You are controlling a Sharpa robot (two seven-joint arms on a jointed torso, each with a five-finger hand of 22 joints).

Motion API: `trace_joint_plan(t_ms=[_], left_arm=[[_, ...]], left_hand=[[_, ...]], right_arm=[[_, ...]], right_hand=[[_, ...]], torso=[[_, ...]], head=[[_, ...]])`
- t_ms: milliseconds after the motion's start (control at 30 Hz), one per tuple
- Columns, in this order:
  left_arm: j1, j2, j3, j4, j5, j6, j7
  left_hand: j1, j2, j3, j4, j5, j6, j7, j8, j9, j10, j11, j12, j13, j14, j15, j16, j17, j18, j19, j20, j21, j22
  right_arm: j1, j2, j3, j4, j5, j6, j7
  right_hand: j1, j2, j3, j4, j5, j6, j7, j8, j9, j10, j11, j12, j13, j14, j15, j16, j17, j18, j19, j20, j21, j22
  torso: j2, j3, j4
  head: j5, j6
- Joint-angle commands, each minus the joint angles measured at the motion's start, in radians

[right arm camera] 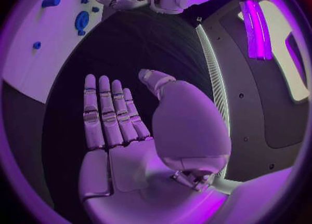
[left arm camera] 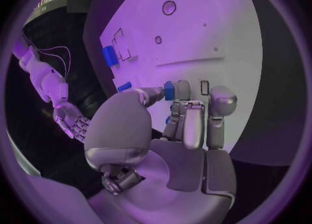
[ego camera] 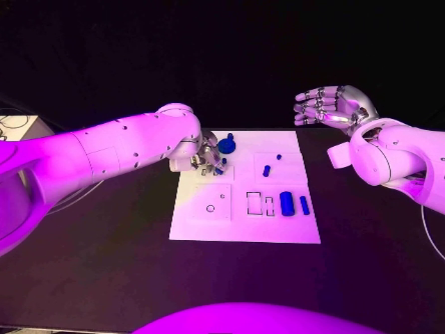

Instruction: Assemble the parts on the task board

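The left hand (ego camera: 204,157) hangs over the upper left part of the task board (ego camera: 245,233), its fingers curled down around a small blue part (left arm camera: 169,90) that the left wrist view shows between thumb and fingertips; whether the part is already lifted or still seated cannot be told. The step in hand appears to be a pick or placement at this corner: a good move keeps the part upright and lowers it straight, without sideways drag. Just beside the fingers lies the round blue part (ego camera: 227,145), close enough to be knocked. Further right lie a small blue peg (ego camera: 267,170), a broad blue block (ego camera: 286,203) and a slim blue bar (ego camera: 304,204), apart from the outlined recesses (ego camera: 254,202). The right hand (ego camera: 329,106) is raised over the dark desk (ego camera: 102,264), well apart from the board, fingers spread and holding nothing.
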Motion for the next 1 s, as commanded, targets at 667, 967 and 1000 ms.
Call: trace_joint_plan(t_ms=[667, 967, 1000], left_arm=[[0.0, -0.044, -0.003, 0.061, -0.034, -0.154, 0.001], [-0.004, -0.036, -0.02, 0.054, -0.07, -0.169, -0.005], [-0.005, -0.036, -0.021, 0.054, -0.073, -0.17, -0.006]], left_hand=[[-0.144, -0.05, 0.273, -0.24, 0.128, 0.075, -0.053, 0.091, 0.203, 0.151, -0.043, 0.102, 0.12, 0.077, -0.044, 0.071, 0.182, -0.026, 0.063, -0.032, 0.056, 0.098], [-0.164, -0.046, 0.286, -0.24, 0.127, 0.087, -0.063, 0.122, 0.226, 0.163, -0.051, 0.105, 0.122, 0.079, -0.052, 0.073, 0.187, -0.029, 0.073, -0.04, 0.062, 0.11], [-0.164, -0.045, 0.287, -0.24, 0.127, 0.086, -0.063, 0.123, 0.227, 0.163, -0.051, 0.105, 0.123, 0.079, -0.052, 0.073, 0.186, -0.029, 0.073, -0.04, 0.062, 0.112]], right_arm=[[0.0, -0.001, -0.004, -0.01, 0.002, 0.045, -0.017], [-0.001, -0.001, -0.004, -0.012, 0.001, 0.051, -0.019], [-0.001, -0.001, -0.004, -0.012, 0.0, 0.051, -0.019]], right_hand=[[-0.003, 0.007, -0.008, 0.004, 0.003, 0.003, 0.051, -0.007, -0.002, -0.001, 0.011, -0.006, -0.01, -0.003, 0.007, -0.01, -0.01, 0.006, -0.012, 0.003, -0.003, -0.011], [-0.004, 0.008, -0.009, 0.004, 0.003, 0.003, 0.051, -0.007, -0.002, -0.001, 0.011, -0.007, -0.011, -0.004, 0.007, -0.012, -0.011, 0.006, -0.013, 0.003, -0.003, -0.013], [-0.004, 0.008, -0.009, 0.004, 0.003, 0.003, 0.051, -0.007, -0.002, -0.001, 0.011, -0.007, -0.011, -0.004, 0.007, -0.012, -0.011, 0.006, -0.013, 0.003, -0.003, -0.013]], torso=[[0.003, 0.0, -0.0021], [0.002, 0.0004, -0.0019], [0.002, 0.0005, -0.0018]], head=[[0.013, -0.011], [0.014, -0.017], [0.014, -0.018]])
